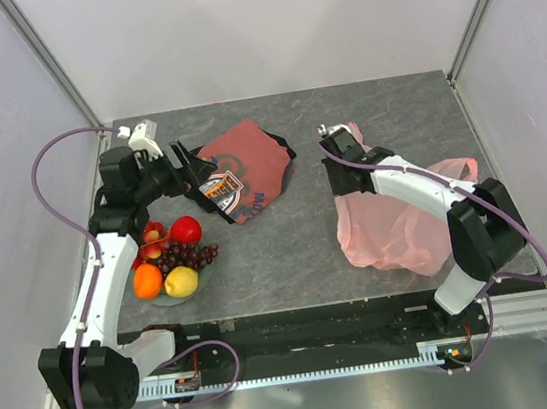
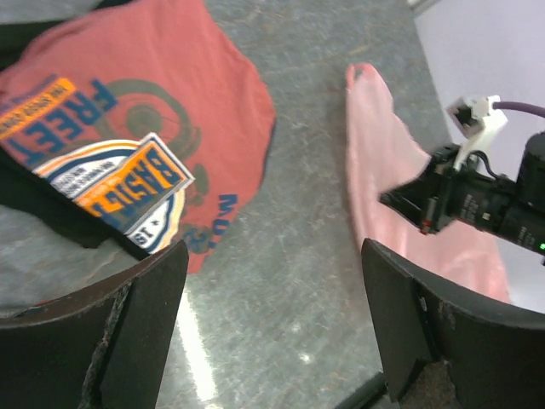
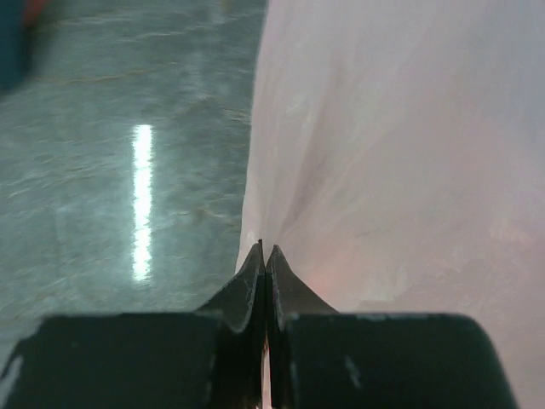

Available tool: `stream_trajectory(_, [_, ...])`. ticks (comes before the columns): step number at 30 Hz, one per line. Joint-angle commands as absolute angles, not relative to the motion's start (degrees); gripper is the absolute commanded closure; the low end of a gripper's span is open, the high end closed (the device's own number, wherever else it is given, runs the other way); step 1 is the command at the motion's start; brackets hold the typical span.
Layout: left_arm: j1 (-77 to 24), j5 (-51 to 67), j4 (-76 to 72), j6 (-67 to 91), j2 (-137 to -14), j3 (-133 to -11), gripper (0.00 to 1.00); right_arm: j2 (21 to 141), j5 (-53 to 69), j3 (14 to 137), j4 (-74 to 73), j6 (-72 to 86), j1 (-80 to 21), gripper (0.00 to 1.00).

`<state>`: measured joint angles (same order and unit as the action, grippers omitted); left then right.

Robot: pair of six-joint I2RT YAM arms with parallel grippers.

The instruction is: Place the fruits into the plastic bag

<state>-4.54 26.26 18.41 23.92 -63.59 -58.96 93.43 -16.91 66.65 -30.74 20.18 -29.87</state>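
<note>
Fruits: an apple (image 1: 185, 228), an orange (image 1: 147, 281), a lemon (image 1: 181, 281), grapes (image 1: 185, 255) and small round red-and-yellow fruits lie heaped together on a plate (image 1: 168, 300). The plate sits at the near left of the table (image 1: 290, 253), just beside the left arm.

Bag (image 1: 398, 230): lies crumpled on the right side of the table, well apart from the plate. One end of it reaches toward the far edge.

Right gripper (image 3: 265, 253): jaws are closed tip to tip. Thin pink film of the bag (image 3: 400, 170) is pinched between them at the bag's left edge.

Left gripper (image 2: 272, 328): jaws stand wide apart and hold nothing. It hangs above the left edge of a cloth (image 2: 153, 111), beyond the plate. Its wrist view shows the bag (image 2: 383, 162) with the right gripper (image 2: 407, 203) at it.
</note>
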Motion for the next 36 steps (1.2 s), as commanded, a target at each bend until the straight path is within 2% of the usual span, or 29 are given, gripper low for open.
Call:
stream_trajectory(1, [-4.66, 34.61, 13.1, 28.03, -65.91, -59.24, 0.11, 91.24, -5.55, 70.14, -19.71, 9.07, -32.16, 1.0])
stream_trajectory(7, [-4.75, 41.91, 3.71, 34.0, -68.73, -54.32, 0.1, 91.58, 2.26, 70.05, -15.56, 9.84, -35.76, 1.0])
stream_trajectory(12, [-4.75, 47.02, -1.58, 37.97, -72.24, -50.63, 0.09, 90.27, 1.59, 68.83, -14.86, 11.94, -42.44, 1.0])
stream_trajectory(20, [-4.83, 48.51, -7.97, 44.01, -74.44, -43.26, 0.02, 86.4, -4.65, 66.36, -15.03, 17.84, -54.13, 1.0])
stream_trajectory(36, [-6.85, 47.28, -13.6, 46.84, -79.53, -39.9, 0.01, 87.27, -4.57, 68.29, -18.72, 14.59, -59.85, 1.0])
